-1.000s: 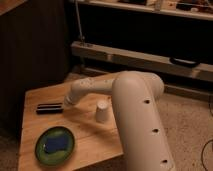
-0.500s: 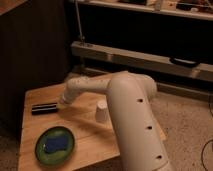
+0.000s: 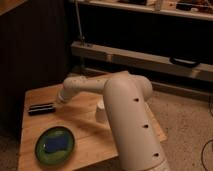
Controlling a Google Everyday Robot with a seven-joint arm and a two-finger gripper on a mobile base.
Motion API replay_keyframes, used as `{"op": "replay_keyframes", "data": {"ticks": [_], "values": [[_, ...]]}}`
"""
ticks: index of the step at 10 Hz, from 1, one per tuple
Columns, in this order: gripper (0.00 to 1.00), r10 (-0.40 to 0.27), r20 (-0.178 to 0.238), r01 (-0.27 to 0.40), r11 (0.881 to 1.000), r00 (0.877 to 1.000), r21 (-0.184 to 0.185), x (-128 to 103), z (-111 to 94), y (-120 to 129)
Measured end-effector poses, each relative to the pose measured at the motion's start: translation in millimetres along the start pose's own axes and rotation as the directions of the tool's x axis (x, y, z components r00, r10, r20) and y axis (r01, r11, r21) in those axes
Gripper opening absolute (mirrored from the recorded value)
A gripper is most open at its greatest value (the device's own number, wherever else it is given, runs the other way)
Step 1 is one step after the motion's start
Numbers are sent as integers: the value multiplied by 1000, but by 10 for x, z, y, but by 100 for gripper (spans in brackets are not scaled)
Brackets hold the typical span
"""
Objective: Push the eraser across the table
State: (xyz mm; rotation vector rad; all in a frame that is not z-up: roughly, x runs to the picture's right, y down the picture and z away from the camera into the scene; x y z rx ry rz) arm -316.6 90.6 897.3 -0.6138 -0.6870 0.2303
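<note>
One white robot arm [image 3: 125, 115] fills the middle and lower right of the frame, rising from the bottom edge and bending left over a wooden table [image 3: 85, 127]. Its gripper [image 3: 56, 101] sits at the far end of that reach, at centre left of the frame, low over the tabletop and just to the right of the eraser [image 3: 41, 108]. Whether gripper and eraser touch cannot be told, and whether the gripper is spread or pressed together cannot be told either. The eraser is a dark, flat bar lying lengthwise near the table's left edge, at the left of the frame. A small white cup [image 3: 102, 111] stands on the table near the centre, partly hidden behind the arm. At lower left, a green plate [image 3: 55, 144] rests on the wood with a blue object [image 3: 56, 144] lying in it, well apart from the eraser. Dark shelving [image 3: 150, 37] runs across the top of the frame
</note>
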Motion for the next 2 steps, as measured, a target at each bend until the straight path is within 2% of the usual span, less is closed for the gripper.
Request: {"op": "replay_keyframes", "data": {"ticks": [2], "values": [[3, 7, 8, -7, 1000, 1000, 12, 48, -59, -3]]}}
